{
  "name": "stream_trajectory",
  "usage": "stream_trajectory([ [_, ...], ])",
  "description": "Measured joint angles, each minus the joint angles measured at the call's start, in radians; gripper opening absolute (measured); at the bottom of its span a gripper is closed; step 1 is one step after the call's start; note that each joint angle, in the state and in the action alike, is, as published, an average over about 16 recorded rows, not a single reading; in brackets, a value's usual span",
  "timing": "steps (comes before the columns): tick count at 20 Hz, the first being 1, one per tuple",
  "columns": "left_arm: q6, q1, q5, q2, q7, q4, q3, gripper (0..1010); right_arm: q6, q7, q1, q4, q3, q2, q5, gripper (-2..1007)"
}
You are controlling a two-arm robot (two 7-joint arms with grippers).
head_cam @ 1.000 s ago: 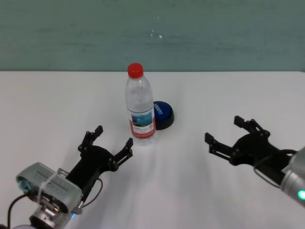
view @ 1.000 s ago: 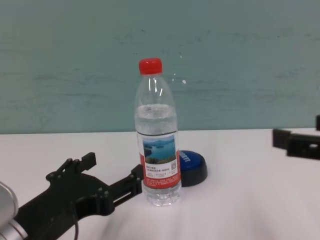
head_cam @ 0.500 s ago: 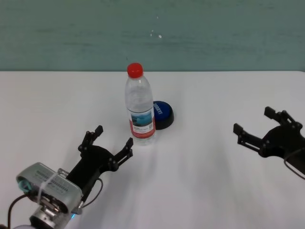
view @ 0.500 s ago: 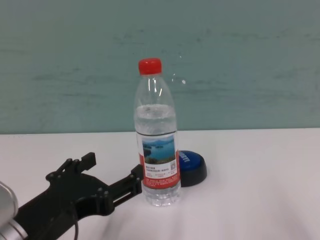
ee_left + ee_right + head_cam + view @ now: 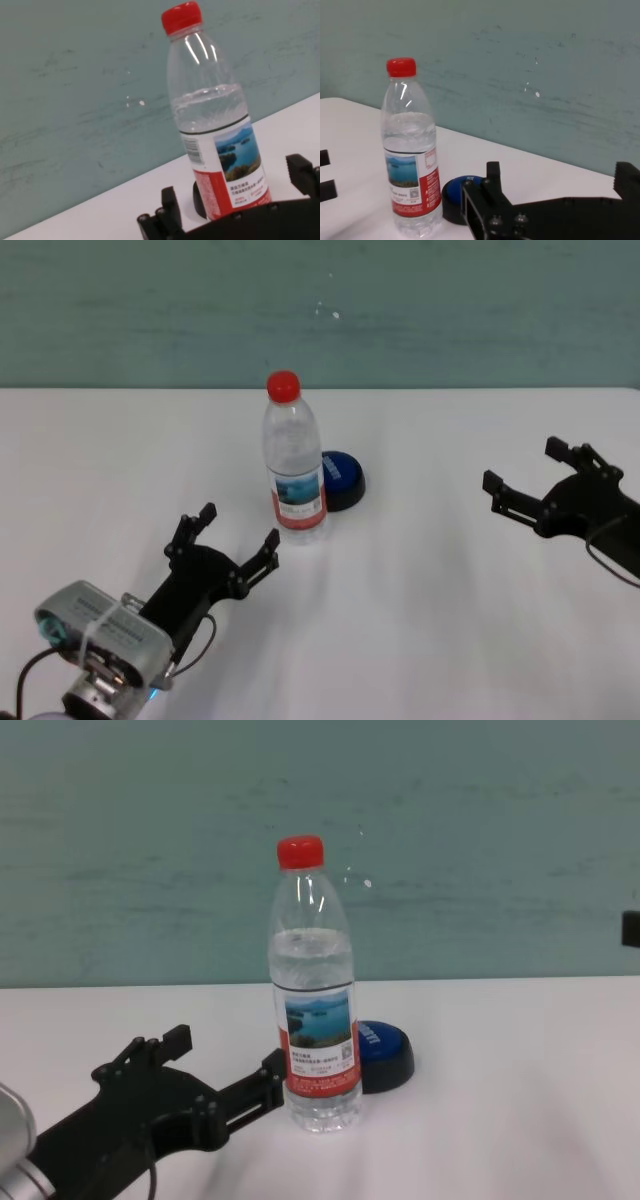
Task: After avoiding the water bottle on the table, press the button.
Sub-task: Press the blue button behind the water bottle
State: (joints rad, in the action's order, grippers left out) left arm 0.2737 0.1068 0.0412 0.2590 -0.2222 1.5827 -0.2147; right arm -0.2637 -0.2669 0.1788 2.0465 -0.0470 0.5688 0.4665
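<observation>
1. The left gripper (image 5: 226, 539) is resting low over the white tabletop (image 5: 420, 620), near the front-left of the water bottle (image 5: 295, 465), with its fingers (image 5: 268, 543) spread wide and holding nothing. It looks idle; keeping it where it is seems wise, since one fingertip is sitting close to the bottle.

2. The water bottle is standing upright at the middle of the tabletop, red cap on top. Being tall, narrow and only part full, it would probably tip at a light knock.

3. The button (image 5: 340, 479) is sitting just behind and to the right of the bottle, nearly touching its base, with the bottle partly hiding it from the front.

4. The right gripper (image 5: 527, 481) is hovering well to the right of the button, its fingers (image 5: 505, 496) released and empty. To press well, I judge it should be coming in from the right or from above, staying on the button's open side, and then pushing straight down on the blue dome.
</observation>
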Motion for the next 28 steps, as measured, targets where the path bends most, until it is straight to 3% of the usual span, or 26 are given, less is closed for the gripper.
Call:
stream_trajectory([
  [18, 0.000, 0.000, 0.000, 0.000, 0.000, 0.000, 0.000, 1000, -0.030, -0.034, -0.252, -0.217, -0.124, -0.003, 0.030, 1004],
  [28, 0.000, 0.000, 0.000, 0.000, 0.000, 0.000, 0.000, 1000, -0.046, -0.059, -0.381, -0.333, -0.204, -0.024, 0.025, 1004],
])
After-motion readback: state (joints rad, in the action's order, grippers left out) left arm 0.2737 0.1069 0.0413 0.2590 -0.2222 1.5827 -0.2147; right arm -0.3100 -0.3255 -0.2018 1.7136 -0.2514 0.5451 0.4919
